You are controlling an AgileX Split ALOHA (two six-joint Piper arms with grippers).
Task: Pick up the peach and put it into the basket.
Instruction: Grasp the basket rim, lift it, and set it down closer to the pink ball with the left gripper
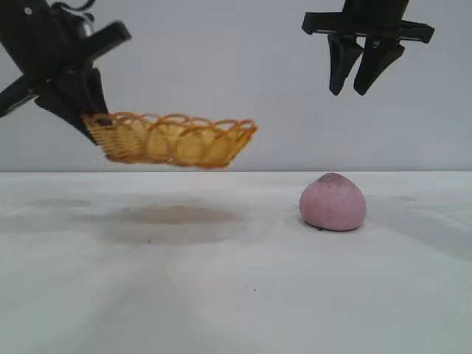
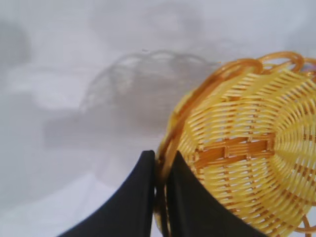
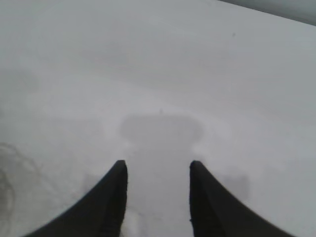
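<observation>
No brand, label or writing can be read on anything in view.

The basket (image 1: 173,140) is held clear of the table (image 1: 221,295), gripped at its left end by the left gripper (image 1: 87,122). In the left wrist view the two black fingers (image 2: 133,202) are seen closed tight on the looped rim, one finger outside the wall and the other inside the bowl, with the woven floor spreading away from the fingertips. The basket's long axis runs roughly level, extending from the gripper toward the right arm's side, its mouth facing up and the far end slightly lower. A soft shadow (image 1: 173,217) is cast on the table below it.

The peach (image 1: 332,203) rests on the table, below the right gripper (image 1: 365,74) and slightly toward the basket's side of it, well apart from the fingertips. Its darker pointed top is turned upward and its broad base is seated on the surface.

The right gripper is held high, pointing down, its fingers (image 3: 111,197) parted partway with nothing between them; only bare table and the gripper's shadow are seen beneath.
</observation>
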